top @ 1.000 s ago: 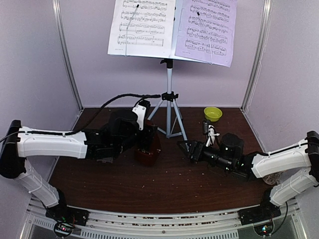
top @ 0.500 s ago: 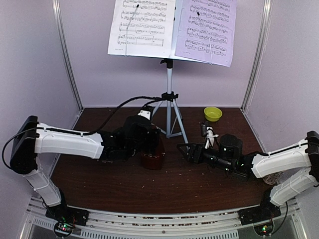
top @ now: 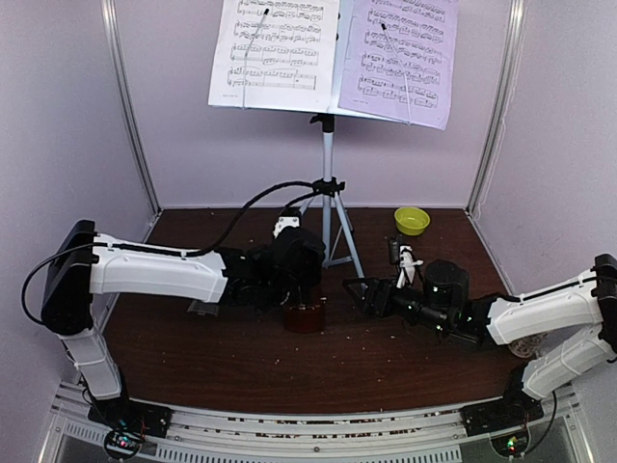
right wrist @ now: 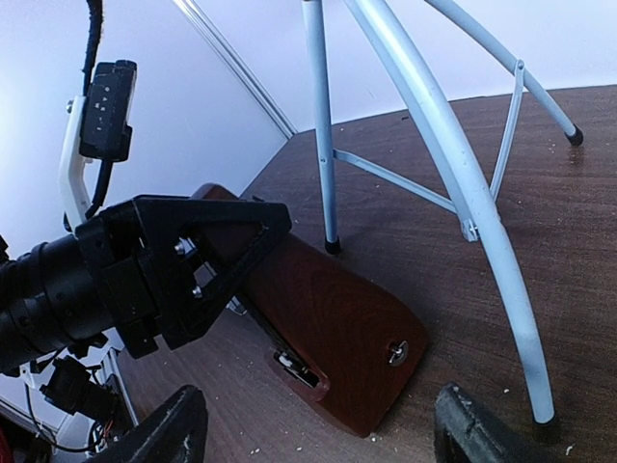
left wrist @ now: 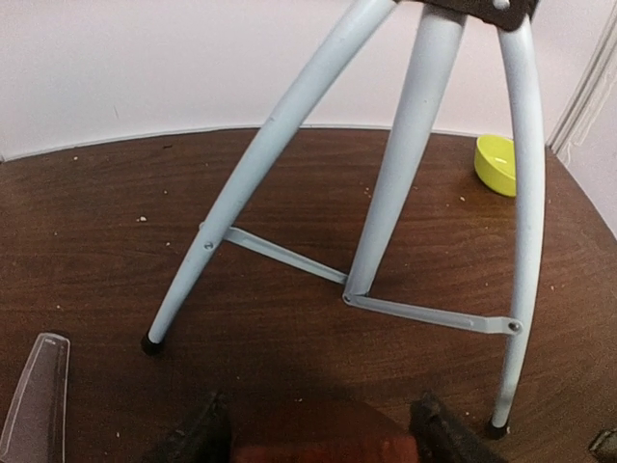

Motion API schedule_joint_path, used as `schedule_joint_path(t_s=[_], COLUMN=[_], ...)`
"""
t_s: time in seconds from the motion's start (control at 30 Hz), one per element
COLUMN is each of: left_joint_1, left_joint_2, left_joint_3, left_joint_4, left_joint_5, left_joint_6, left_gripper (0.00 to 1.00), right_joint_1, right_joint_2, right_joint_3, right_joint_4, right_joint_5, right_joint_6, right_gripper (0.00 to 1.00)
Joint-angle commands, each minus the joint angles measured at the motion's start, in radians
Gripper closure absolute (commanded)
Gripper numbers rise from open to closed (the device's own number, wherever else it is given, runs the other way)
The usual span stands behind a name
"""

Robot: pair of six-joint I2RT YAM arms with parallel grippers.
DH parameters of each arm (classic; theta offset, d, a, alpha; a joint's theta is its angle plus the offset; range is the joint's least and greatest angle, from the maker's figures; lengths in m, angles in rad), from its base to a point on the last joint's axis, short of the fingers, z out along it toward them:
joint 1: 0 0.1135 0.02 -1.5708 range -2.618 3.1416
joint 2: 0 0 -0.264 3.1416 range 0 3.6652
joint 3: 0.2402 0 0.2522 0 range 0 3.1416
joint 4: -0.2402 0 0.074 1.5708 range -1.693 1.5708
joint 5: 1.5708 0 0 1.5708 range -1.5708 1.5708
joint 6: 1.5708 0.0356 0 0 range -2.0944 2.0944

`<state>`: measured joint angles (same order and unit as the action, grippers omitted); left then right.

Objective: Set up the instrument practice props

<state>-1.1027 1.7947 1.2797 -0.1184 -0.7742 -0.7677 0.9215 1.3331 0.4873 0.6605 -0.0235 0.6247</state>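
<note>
The white perforated music stand (top: 333, 96) on its silver tripod (top: 328, 207) stands at the back. It bears a white sheet (top: 275, 48) and a lavender sheet (top: 400, 58). My left gripper (top: 301, 292) is partly open around the dark-red metronome (top: 307, 316), low over the table, just left of the tripod's front leg. The left wrist view shows the metronome's top (left wrist: 323, 442) between my fingers (left wrist: 198, 439). Its clear cover (left wrist: 37, 410) lies apart to the left. My right gripper (top: 357, 289) is open and empty, facing the metronome's winding-key side (right wrist: 333, 328) from the right.
A small green bowl (top: 412, 220) sits at the back right, also in the left wrist view (left wrist: 501, 164). A patterned cup (top: 525, 345) shows partly under my right arm. The tripod's legs (left wrist: 231, 207) spread just behind the metronome. Side walls close in on the table (top: 318, 371).
My left arm has carried the metronome to the right, toward the tripod's front leg and my right gripper. The right arm has barely moved.
</note>
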Motion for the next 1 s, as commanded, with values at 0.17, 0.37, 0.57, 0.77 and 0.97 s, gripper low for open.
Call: schedule_joint_path(t_s=[0.17, 0.37, 0.57, 0.77, 0.97], left_joint_1=[-0.002, 0.004, 0.116, 0.194, 0.197], left_joint_2=[-0.068, -0.247, -0.401, -0.461, -0.451], left_joint_3=[0.042, -0.079, -0.217, -0.313, -0.319], left_joint_4=[-0.021, 0.059, 0.087, 0.125, 0.119], left_joint_5=[-0.018, 0.004, 0.224, 0.345, 0.34], left_joint_6=[-0.041, 0.106, 0.186, 0.172, 0.144], left_gripper=[0.02, 0.02, 0.02, 0.02, 0.02], right_joint_1=[0.003, 0.028, 0.063, 0.105, 0.14], right_joint_2=[-0.018, -0.007, 0.055, 0.156, 0.243], right_joint_3=[0.038, 0.069, 0.135, 0.261, 0.334], right_joint_4=[-0.039, -0.076, -0.09, -0.166, -0.155], right_joint_5=[0.042, 0.075, 0.099, 0.164, 0.222], right_joint_6=[-0.049, -0.112, -0.162, -0.198, -0.194], right_gripper=[0.0, 0.0, 0.0, 0.0, 0.0])
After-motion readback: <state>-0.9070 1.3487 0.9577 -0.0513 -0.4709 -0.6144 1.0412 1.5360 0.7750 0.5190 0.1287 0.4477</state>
